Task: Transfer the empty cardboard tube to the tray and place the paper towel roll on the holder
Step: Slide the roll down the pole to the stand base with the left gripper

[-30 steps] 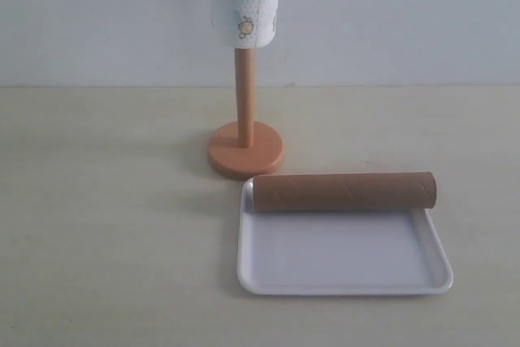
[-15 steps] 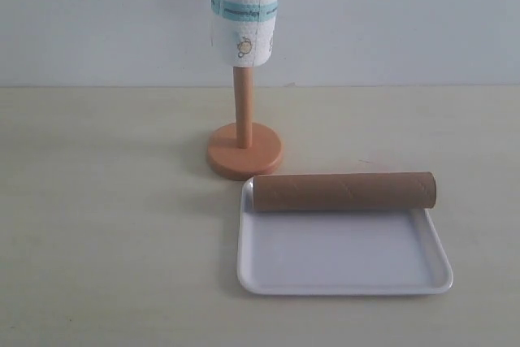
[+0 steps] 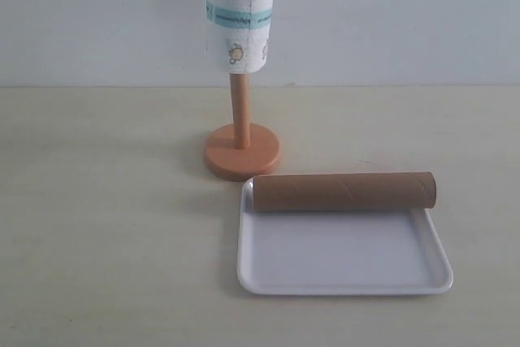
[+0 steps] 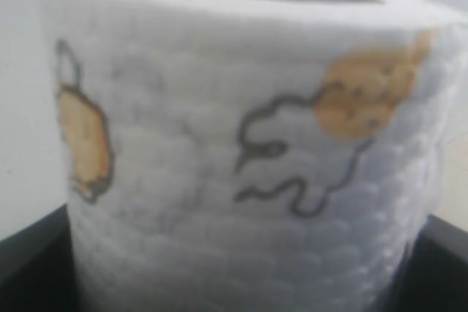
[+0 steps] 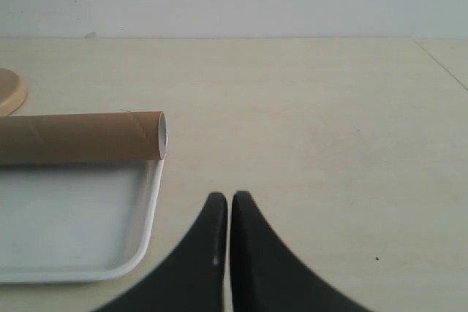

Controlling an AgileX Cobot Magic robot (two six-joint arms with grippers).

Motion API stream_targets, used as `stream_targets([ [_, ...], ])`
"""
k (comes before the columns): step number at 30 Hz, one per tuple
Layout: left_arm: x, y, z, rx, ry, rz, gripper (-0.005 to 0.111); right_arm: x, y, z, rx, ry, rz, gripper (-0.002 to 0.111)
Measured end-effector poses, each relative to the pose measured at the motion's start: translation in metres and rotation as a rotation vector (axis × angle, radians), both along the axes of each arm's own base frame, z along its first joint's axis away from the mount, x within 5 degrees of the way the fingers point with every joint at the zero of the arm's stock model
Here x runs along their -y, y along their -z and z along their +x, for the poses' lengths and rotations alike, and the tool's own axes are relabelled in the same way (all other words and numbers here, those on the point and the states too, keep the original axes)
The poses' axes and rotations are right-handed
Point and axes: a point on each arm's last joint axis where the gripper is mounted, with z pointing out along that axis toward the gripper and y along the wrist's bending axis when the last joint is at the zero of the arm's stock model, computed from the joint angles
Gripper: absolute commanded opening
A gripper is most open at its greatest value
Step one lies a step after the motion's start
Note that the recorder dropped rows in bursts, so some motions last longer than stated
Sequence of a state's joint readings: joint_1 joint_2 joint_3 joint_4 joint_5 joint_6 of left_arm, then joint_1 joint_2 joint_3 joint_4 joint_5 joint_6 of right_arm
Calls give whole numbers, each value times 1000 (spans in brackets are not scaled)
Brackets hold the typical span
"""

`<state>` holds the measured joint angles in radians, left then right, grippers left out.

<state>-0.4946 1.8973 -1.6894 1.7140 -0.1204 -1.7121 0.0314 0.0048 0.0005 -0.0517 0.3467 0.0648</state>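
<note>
Thick white embossed paper towel roll with cartoon prints, teal band (image 3: 237, 18) up high, lower end sleeved over pole top of orange-tan wooden holder (image 3: 241, 148), well above disc base. Left fingers (image 4: 29, 264) dark at either side of roll, gripping it. Plain brown cardboard tube (image 3: 345, 191) lies along far edge of shallow white plastic tray (image 3: 341, 262), near-right of holder. Right fingers (image 5: 208, 253) closed, empty, above table (image 3: 97, 225) right of tray.

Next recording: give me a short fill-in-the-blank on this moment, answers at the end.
1. The empty cardboard tube lies along the far rim of the white ____.
2. The paper towel roll is partly threaded over the holder's upright ____.
3. The right gripper is ____ and holds nothing.
Missing words: tray; pole; shut.
</note>
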Motion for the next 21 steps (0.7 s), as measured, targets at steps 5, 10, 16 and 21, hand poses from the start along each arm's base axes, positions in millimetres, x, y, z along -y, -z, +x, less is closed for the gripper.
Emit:
stream_targets([
  [5,-7,0,1,14,184,-68,4,0,0,0,0,0,0,1],
  [10,-15,-4,7,85,267,-190,4,0,0,0,0,0,0,1],
  [16,-16,12,11,75,260,-140,4,0,0,0,0,0,0,1],
  [21,-21,43,19,12,241,-102,4,0,0,0,0,0,0,1],
])
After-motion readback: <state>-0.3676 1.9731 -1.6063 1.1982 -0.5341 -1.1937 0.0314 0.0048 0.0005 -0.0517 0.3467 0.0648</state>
